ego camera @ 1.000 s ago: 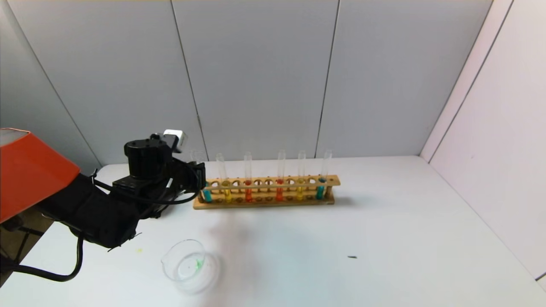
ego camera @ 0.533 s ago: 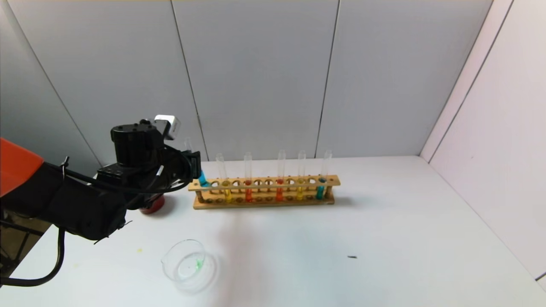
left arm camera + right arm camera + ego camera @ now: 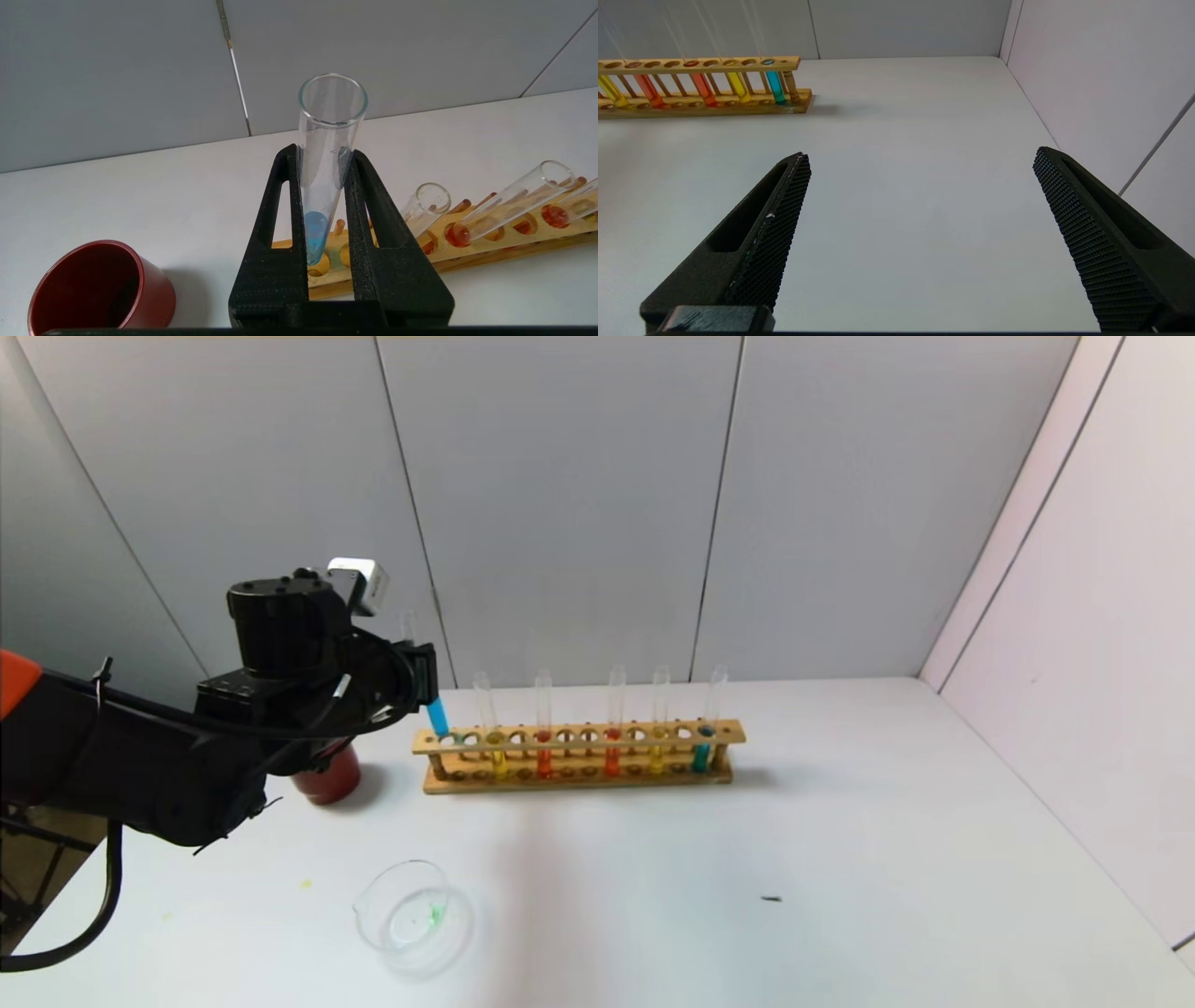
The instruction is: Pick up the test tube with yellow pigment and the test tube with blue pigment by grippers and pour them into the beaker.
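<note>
The left gripper pinches the test tube with blue pigment between its fingers, holding it at left centre of the head view, its tip seemingly just clear above the wooden rack's left end. A test tube with yellow pigment stands in the rack (second filled slot). The beaker sits lower left; a red cup is behind the arm. The right gripper hangs spread wide over bare table.
</note>
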`<control>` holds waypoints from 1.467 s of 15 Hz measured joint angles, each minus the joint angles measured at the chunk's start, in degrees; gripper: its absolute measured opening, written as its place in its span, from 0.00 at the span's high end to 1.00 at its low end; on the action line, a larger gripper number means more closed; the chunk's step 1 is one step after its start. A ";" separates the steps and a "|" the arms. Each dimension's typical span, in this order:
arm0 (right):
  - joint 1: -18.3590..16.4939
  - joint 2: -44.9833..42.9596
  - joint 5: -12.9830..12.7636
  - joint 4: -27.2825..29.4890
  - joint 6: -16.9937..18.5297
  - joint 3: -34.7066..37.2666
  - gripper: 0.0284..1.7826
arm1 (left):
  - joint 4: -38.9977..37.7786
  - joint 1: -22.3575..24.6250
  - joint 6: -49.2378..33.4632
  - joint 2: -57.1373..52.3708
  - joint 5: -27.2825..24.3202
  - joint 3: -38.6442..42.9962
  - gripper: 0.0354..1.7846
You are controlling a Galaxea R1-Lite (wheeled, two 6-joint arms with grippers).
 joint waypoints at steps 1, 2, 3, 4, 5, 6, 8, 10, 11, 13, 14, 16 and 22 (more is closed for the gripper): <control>0.05 0.00 0.02 0.00 -0.02 0.00 0.02 | 0.44 -0.16 0.04 -0.09 0.05 -0.50 0.85; 0.02 0.00 0.02 0.00 -0.02 0.00 0.02 | 0.94 -0.22 0.06 -0.17 0.10 -1.05 0.85; 0.02 0.00 0.02 0.00 0.00 0.00 0.02 | 1.56 -0.28 0.09 -0.41 0.16 -1.44 0.85; 0.02 0.00 0.00 0.00 0.00 0.00 0.02 | 2.61 -0.41 0.20 -0.99 0.29 -1.83 0.85; 0.02 0.00 0.05 0.02 0.00 0.00 0.02 | 4.18 -0.46 0.44 -1.82 0.35 -1.99 0.85; 0.02 0.00 0.02 0.02 0.00 0.00 0.02 | 5.90 -0.46 0.83 -2.90 0.35 -2.02 0.85; 0.00 0.00 0.02 0.00 -0.02 0.00 0.02 | 10.25 -0.57 2.55 -6.27 0.46 -1.61 0.85; 0.02 0.00 0.00 0.00 0.00 0.00 0.02 | 16.45 -0.61 4.16 -10.75 0.46 -1.22 0.85; 0.02 0.00 0.02 0.00 0.00 0.00 0.02 | 20.29 -0.61 4.62 -13.15 0.41 -1.13 0.85; 0.05 0.00 0.02 0.00 0.00 0.00 0.02 | 29.64 -0.61 6.16 -17.98 0.33 -0.96 0.85; 0.05 0.00 0.02 0.00 0.00 0.00 0.02 | 34.28 -0.55 7.49 -19.96 0.33 -0.76 0.85; 0.00 0.00 0.00 0.02 0.00 0.00 0.02 | 42.75 -0.41 11.59 -23.21 0.35 0.38 0.85; 0.02 0.00 0.00 0.00 0.00 0.00 0.02 | 48.71 -0.52 19.53 -26.49 1.71 5.51 0.85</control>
